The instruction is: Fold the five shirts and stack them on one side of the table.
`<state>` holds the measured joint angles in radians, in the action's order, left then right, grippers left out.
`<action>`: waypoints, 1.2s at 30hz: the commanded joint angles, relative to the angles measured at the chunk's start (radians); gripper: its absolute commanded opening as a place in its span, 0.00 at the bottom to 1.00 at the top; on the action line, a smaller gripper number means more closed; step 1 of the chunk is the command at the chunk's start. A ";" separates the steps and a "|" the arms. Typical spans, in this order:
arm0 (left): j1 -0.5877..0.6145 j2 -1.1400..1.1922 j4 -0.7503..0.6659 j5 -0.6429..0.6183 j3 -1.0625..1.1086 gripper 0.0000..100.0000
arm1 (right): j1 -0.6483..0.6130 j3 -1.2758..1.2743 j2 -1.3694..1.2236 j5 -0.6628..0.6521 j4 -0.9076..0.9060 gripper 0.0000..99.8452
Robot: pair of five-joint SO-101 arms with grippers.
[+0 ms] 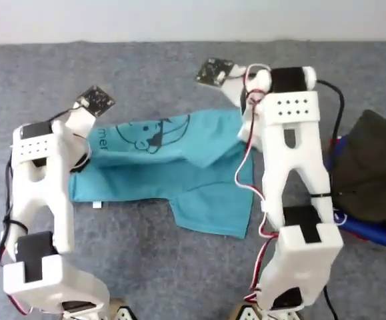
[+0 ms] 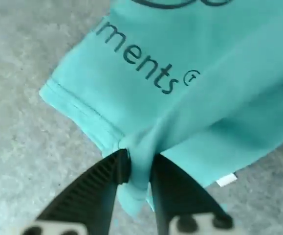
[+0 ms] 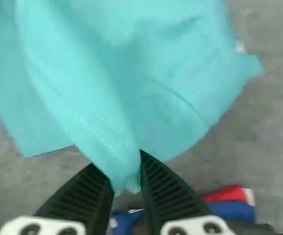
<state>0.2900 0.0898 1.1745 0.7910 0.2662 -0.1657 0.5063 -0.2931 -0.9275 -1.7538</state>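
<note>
A teal shirt (image 1: 173,167) with a dark printed drawing lies partly folded on the grey table, its upper half turned over the lower. My left gripper (image 2: 136,169) is shut on a bunched fold at the teal shirt's (image 2: 190,98) left edge, near the printed letters. My right gripper (image 3: 126,178) is shut on a hemmed edge of the teal shirt (image 3: 121,73) at its upper right. In the high view the left arm (image 1: 46,160) stands at the shirt's left side and the right arm (image 1: 289,133) at its right.
A dark folded shirt (image 1: 373,167) lies on a blue and red one (image 1: 373,230) at the table's right edge; the blue and red cloth (image 3: 229,205) sits to the right of the right gripper. Grey table (image 1: 146,267) extends in front of the teal shirt.
</note>
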 commanded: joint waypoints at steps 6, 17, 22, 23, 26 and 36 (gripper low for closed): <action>0.009 -0.003 0.032 0.000 -0.044 0.07 | -0.062 -0.341 0.185 0.034 -0.038 0.01; 0.038 -0.014 0.095 0.005 -0.047 0.07 | -0.056 -0.425 0.197 0.068 -0.015 0.01; 0.040 -0.023 0.129 0.035 -0.047 0.11 | -0.065 -0.427 0.197 0.068 -0.041 0.07; 0.041 -0.037 0.130 0.034 -0.047 0.11 | -0.068 -0.427 0.199 0.068 -0.042 0.09; 0.037 -0.107 0.167 0.034 -0.047 0.13 | -0.065 -0.427 0.216 0.091 -0.044 0.16; 0.038 -0.376 0.262 0.029 -0.045 0.18 | -0.067 -0.414 0.444 0.126 -0.035 0.34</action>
<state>0.3268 -0.2002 1.4262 0.8201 0.2662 -0.2348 0.0752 0.0767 -0.8109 -1.7538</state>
